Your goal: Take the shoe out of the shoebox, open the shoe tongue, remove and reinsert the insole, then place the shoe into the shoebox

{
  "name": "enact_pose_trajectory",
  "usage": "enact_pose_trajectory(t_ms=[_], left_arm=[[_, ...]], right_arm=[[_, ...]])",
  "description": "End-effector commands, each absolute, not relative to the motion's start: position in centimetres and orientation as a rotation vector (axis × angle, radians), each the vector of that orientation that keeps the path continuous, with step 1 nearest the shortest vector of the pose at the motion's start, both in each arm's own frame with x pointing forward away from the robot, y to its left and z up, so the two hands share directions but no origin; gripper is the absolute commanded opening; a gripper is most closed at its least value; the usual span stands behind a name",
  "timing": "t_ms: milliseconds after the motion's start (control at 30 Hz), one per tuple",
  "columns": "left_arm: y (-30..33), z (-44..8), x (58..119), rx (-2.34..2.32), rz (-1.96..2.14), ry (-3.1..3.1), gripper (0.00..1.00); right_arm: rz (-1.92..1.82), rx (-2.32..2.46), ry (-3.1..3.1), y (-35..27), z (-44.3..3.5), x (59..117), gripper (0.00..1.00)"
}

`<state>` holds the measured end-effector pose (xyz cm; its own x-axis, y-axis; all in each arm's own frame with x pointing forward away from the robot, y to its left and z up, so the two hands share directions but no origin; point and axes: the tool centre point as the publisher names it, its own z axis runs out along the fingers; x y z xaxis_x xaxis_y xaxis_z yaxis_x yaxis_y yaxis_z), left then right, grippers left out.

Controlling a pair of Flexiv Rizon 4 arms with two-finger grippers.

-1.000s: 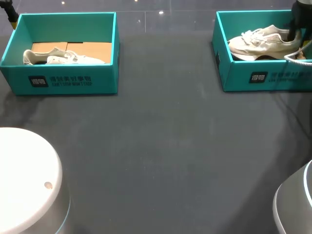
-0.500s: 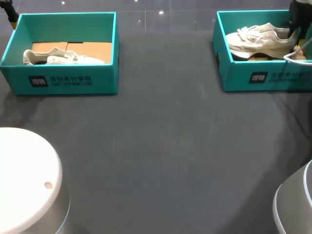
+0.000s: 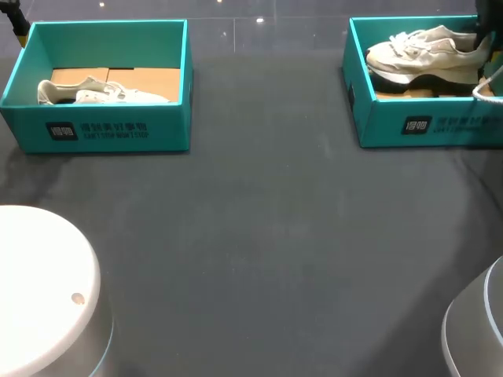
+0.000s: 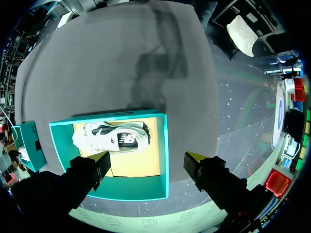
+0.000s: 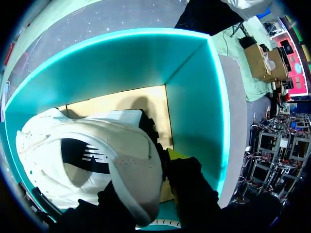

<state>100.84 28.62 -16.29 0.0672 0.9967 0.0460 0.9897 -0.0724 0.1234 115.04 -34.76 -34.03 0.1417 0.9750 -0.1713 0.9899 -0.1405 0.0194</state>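
Observation:
A white shoe [image 3: 428, 53] hangs partly raised in the right teal shoebox [image 3: 424, 126], heel end up at the box's far right. My right gripper [image 3: 481, 35] is shut on that heel. In the right wrist view the shoe's heel [image 5: 121, 160] fills the space between the dark fingers of that gripper [image 5: 155, 174], above the box's cardboard floor [image 5: 116, 104]. A second white shoe [image 3: 98, 93] lies in the left teal shoebox [image 3: 118, 133]. My left gripper [image 4: 148, 162] is open above that box's far side, the shoe [image 4: 114, 138] nearer to me than it.
Dark grey tabletop [image 3: 259, 236] spreads between and in front of the two boxes. White rounded parts of my arms show at the near left [image 3: 39, 290] and near right [image 3: 475, 330]. A white cable [image 3: 487, 90] loops by the right box.
The right gripper closed on the shoe's heel and lifted it; the shoe rose from the box floor. The left arm stayed still.

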Motion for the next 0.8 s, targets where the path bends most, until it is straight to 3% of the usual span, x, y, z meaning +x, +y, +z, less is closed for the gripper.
enact_pose_trajectory(t_ms=[33,800], left_arm=[[28.6,-16.2,100.7,2.252,0.185,2.097,1.0],[28.6,-16.2,100.7,2.252,0.185,2.097,1.0]], right_arm=[[-0.165,2.252,1.956,-34.5,-32.6,114.2,0.0],[-0.162,2.183,1.9,-34.8,-24.6,112.7,0.0]])
